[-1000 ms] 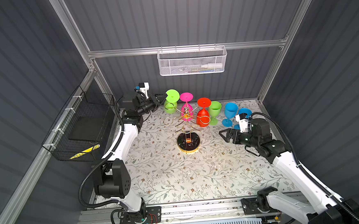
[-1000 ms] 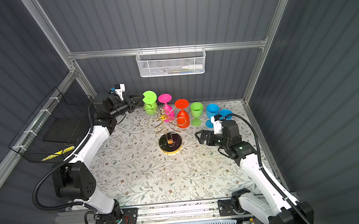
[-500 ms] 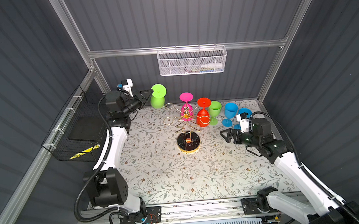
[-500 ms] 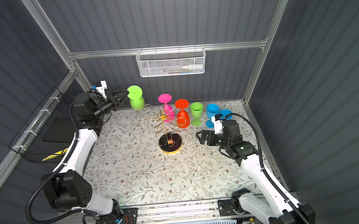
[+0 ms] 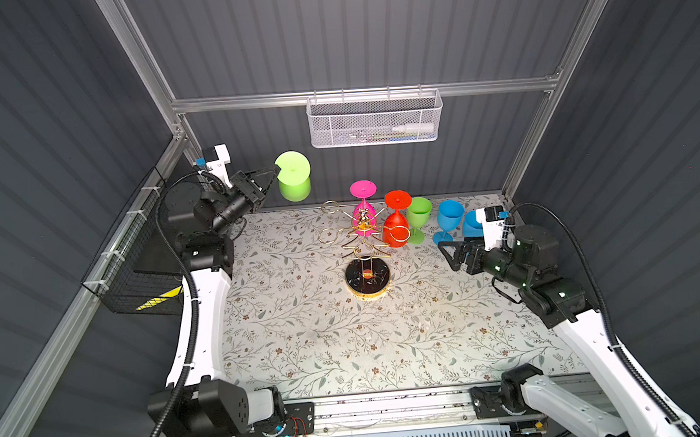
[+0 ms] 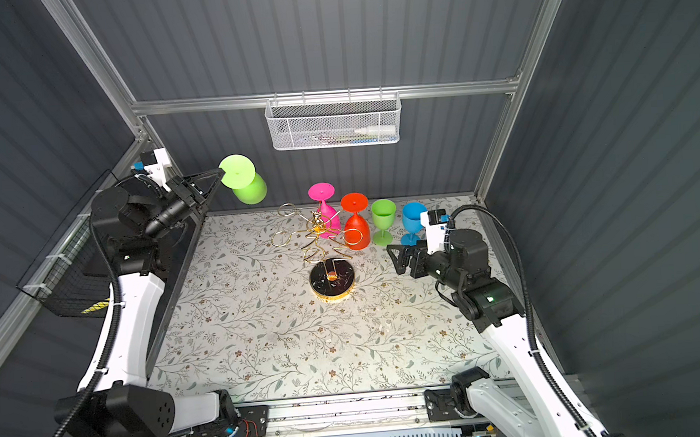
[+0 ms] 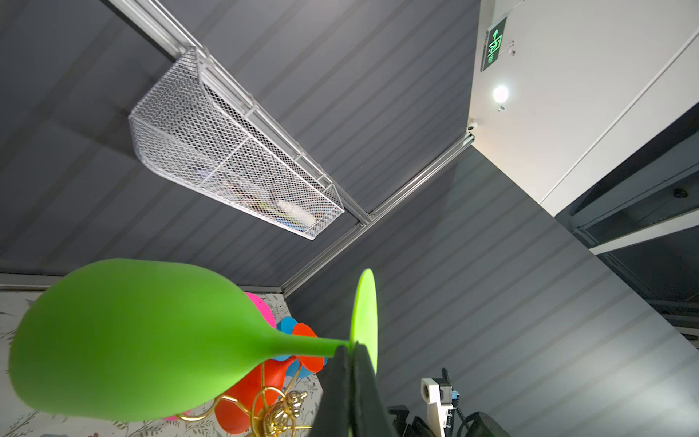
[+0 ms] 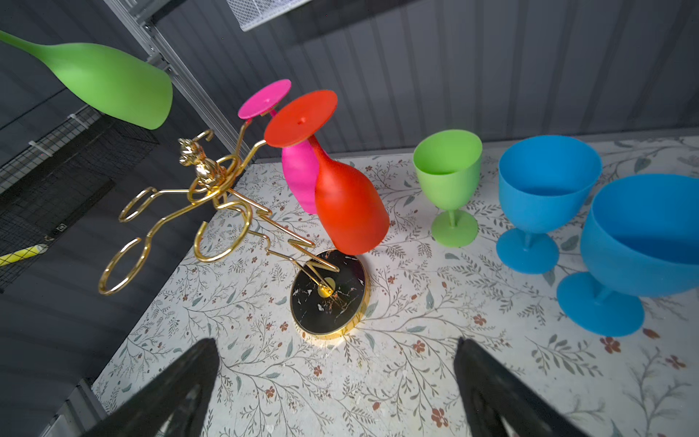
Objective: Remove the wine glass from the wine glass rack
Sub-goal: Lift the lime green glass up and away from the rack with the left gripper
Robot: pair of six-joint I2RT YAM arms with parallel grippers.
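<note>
The wine glass [image 5: 293,177], lime green, is held in the air clear of the wine glass rack [image 5: 367,279]. In both top views it is seen toward eleven o'clock of the rack's black, gold-rimmed base and at eight o'clock of the white mesh basket [image 5: 375,118]. It is carried tilted, foot uppermost and bowl downward, and is kept apart from every gold wire loop. Its stem is clamped just beside the foot by the left fingers [image 7: 342,397], which are pressed together on it in the left wrist view. On the rack a pink glass [image 5: 364,212] and a red glass [image 5: 397,229] are hung upside down, at twelve and one o'clock of the base. A green goblet [image 5: 419,215] and two blue goblets [image 5: 448,217] are stood upright on the tabletop [image 5: 305,334], toward two o'clock of the base. The right fingers [image 8: 488,386] are spread wide apart with nothing between them. They are held over the tabletop at three o'clock of the base and are pointed toward it.
</note>
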